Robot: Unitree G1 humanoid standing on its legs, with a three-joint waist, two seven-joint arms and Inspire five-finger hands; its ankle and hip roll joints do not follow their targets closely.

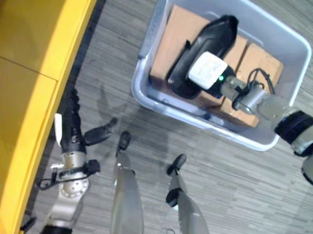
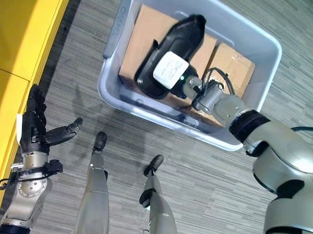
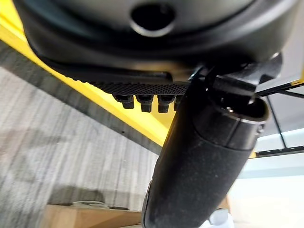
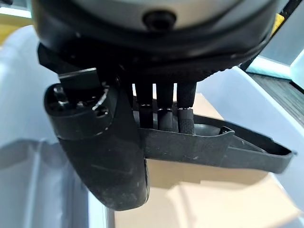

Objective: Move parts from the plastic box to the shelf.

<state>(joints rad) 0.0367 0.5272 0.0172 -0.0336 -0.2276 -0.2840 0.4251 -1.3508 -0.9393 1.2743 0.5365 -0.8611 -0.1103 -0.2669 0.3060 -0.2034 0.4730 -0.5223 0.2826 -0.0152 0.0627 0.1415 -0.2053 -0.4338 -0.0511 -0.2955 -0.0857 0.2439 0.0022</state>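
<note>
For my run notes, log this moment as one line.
right robot hand: gripping black part in grey box | left robot hand: open, idle by yellow shelf

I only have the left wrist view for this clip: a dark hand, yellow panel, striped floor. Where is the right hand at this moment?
Observer: The right hand is down inside the plastic box, on a black part.
Operator: Is it holding that part, or just touching it?
Observer: In the right wrist view its fingers curl over the part's edge, so it grips it.
Operator: What does the part rest on?
Observer: It lies on brown cardboard boxes that line the plastic box.
Operator: And the left hand, seen from above?
Observer: The left hand hangs open over the floor, beside the yellow shelf, holding nothing.
</note>
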